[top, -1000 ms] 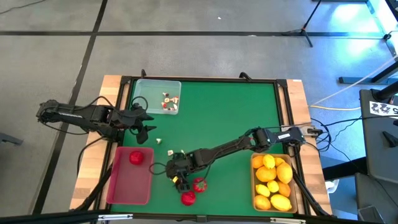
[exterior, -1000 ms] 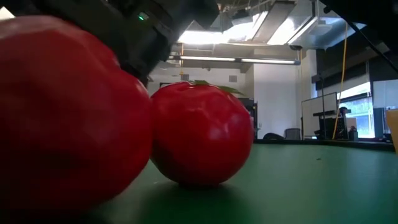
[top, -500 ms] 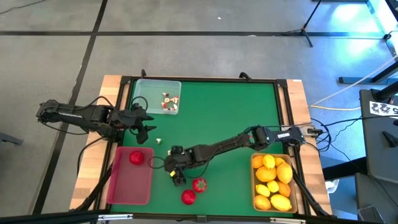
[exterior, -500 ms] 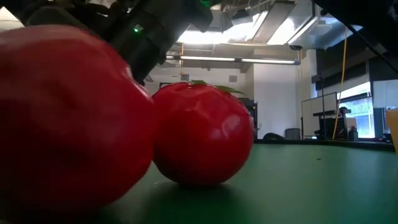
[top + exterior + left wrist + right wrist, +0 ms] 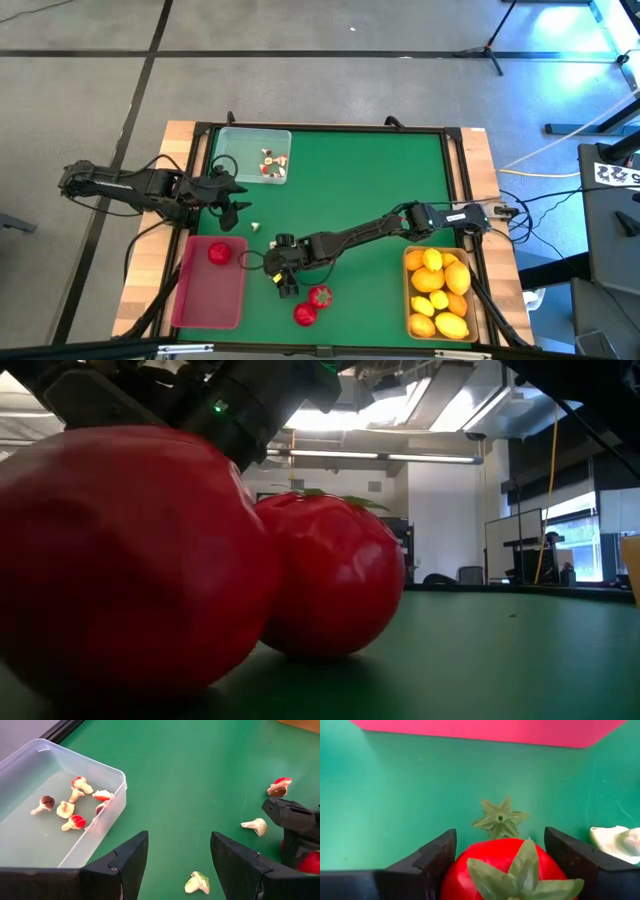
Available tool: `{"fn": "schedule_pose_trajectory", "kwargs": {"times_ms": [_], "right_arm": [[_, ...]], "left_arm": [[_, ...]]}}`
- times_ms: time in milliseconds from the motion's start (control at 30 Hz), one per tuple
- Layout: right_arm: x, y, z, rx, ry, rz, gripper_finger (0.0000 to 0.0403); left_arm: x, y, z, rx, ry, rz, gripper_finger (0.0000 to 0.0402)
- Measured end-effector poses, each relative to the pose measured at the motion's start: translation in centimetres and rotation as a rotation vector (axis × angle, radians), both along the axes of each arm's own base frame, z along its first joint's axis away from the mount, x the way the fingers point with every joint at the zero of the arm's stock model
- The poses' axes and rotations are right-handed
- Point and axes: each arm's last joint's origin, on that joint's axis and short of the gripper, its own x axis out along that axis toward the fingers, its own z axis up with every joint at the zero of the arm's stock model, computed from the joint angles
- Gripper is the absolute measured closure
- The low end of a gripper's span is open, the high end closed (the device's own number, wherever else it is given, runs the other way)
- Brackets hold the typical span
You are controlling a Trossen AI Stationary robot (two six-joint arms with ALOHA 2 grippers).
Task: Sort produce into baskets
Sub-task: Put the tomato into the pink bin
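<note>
Two spread fingers of the right gripper flank a tomato, pinching it.

A: Floor? Grey concrete w/ dark seams; stand legs top right.
B: Low view: ceiling lights bright, white wall behind, windows at right, desk w/ monitor.

red tomato between jaws, pink tray

Green table with three baskets, tomatoes.
</note>
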Motion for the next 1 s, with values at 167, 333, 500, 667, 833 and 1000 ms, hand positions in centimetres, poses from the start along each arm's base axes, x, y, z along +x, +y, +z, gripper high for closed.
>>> {"fn": "schedule_pose_trajectory", "kwargs": {"times_ms": [167, 333, 500, 667, 833, 1000], "right_arm": [[0.0, 0.0, 0.0, 0.014, 0.004, -0.018, 0.013], [0.0, 0.0, 0.0, 0.014, 0.006, -0.017, 0.0112], [0.0, 0.0, 0.0, 0.014, 0.002, -0.017, 0.014], [0.1, 0.1, 0.7, 0.018, 0.003, -0.013, 0.014], [0.7, 0.3, 3.4, 0.027, -0.074, 0.007, 0.0125], [1.4, 0.8, 6.1, 0.03, -0.212, 0.048, 0.0137]], "left_arm": [[0.0, 0.0, 0.0, 0.0, 0.0, 0.0, 0.0192], [0.0, 0.0, 0.0, -0.001, -0.001, 0.001, 0.0192], [0.0, 0.0, 0.0, -0.002, -0.001, 0.002, 0.0192], [0.0, 0.0, 0.0, -0.003, -0.001, 0.002, 0.0192], [0.0, 0.0, 0.0, -0.003, -0.001, 0.002, 0.0192], [0.0, 0.0, 0.0, -0.005, -0.002, 0.005, 0.0192]]}}
